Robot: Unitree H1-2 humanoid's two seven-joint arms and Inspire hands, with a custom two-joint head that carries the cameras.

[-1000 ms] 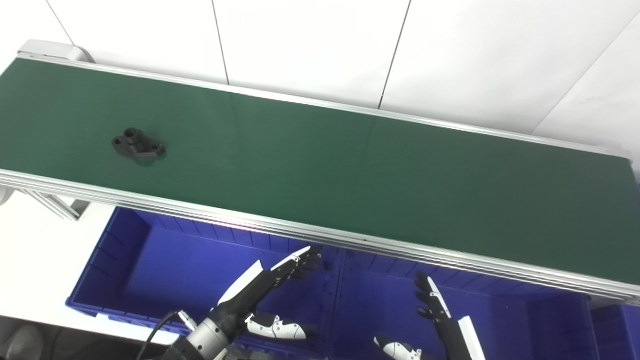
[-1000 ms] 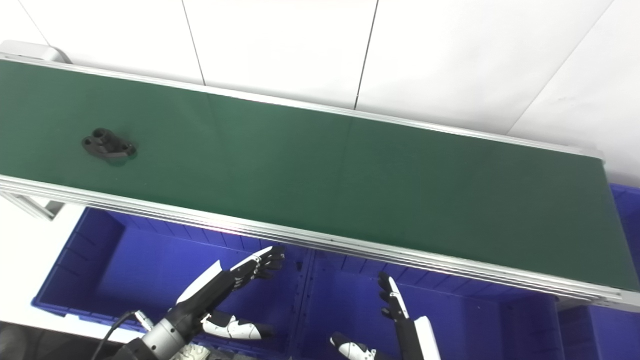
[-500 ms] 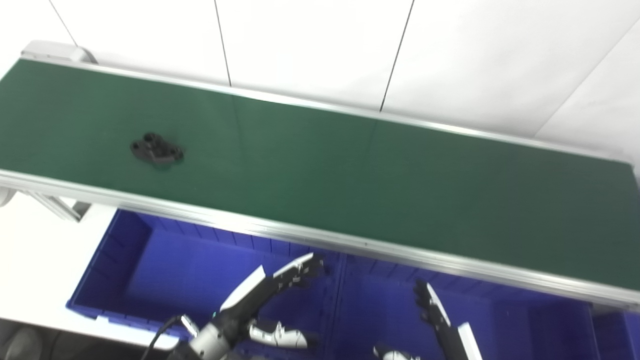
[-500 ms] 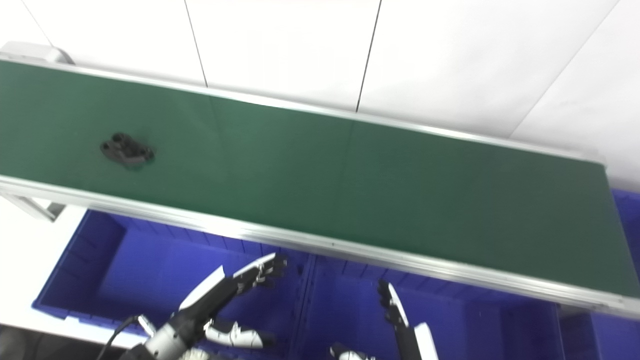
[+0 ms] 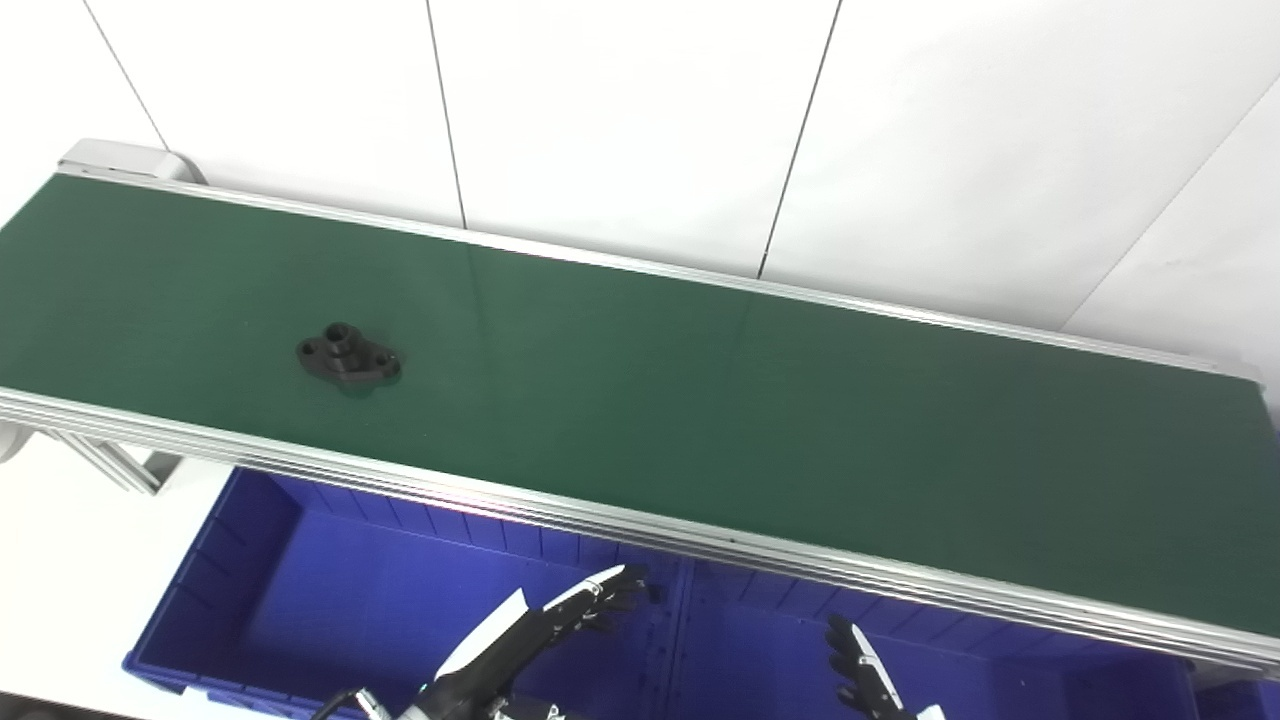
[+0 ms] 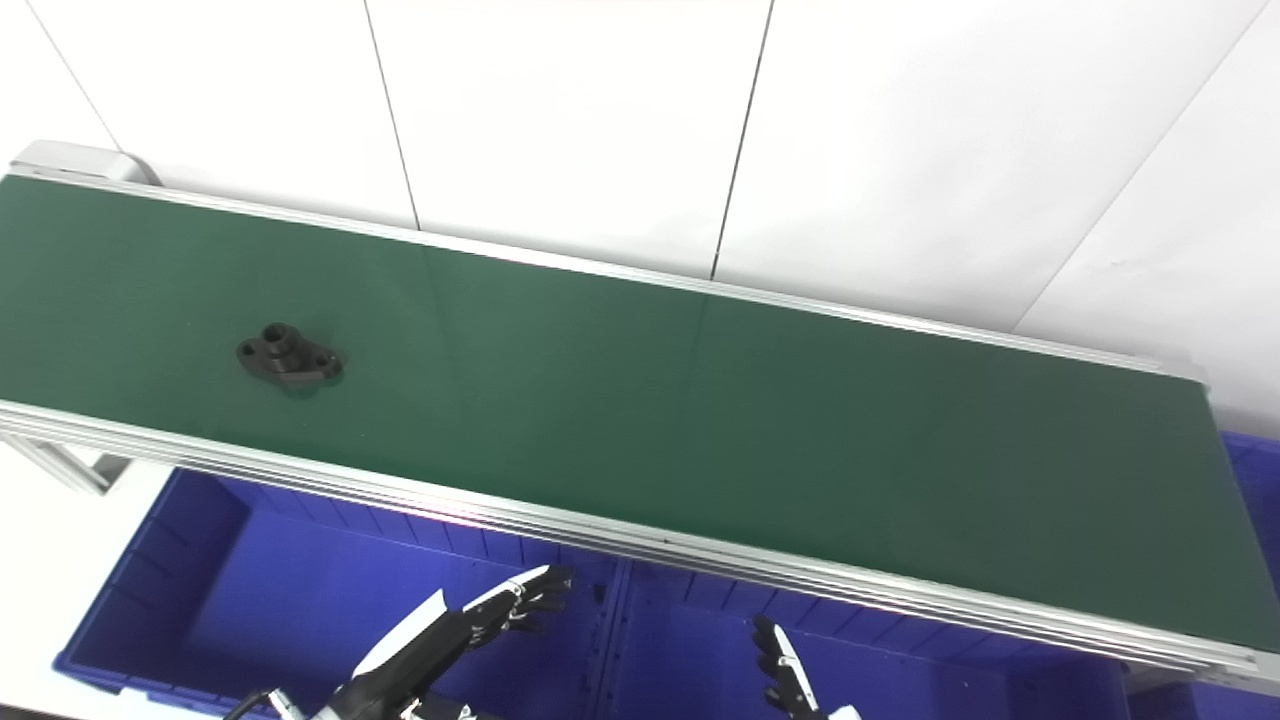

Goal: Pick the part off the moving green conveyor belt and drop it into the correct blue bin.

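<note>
The white wall [image 5: 640,110] fills the top of what I see, its panels split by thin dark seams. Below it the green belt [image 5: 760,400] runs slantwise from upper left to lower right, edged front and back by silver rails [image 5: 620,520]. Under the near rail sit the blue bins: the left bin [image 5: 330,590] with its ribbed back wall, and beside it the middle bin [image 5: 760,640], the two touching along a shared divider. A sliver of a third bin [image 6: 1255,470] shows past the belt's right end.

My left hand [image 5: 560,615] reaches up from the bottom edge over the left bin, near the divider, fingers stretched out and apart, holding nothing. My right hand [image 5: 855,665] is mostly cut off by the bottom edge; only its fingers [image 6: 775,660] show over the middle bin, straight and spread, with nothing in them.

The part [image 5: 348,358], a small black flange with a raised round hub and a hole at each end, lies flat on the left portion of the belt, nearer the front rail than the back, well apart from both my hands.
</note>
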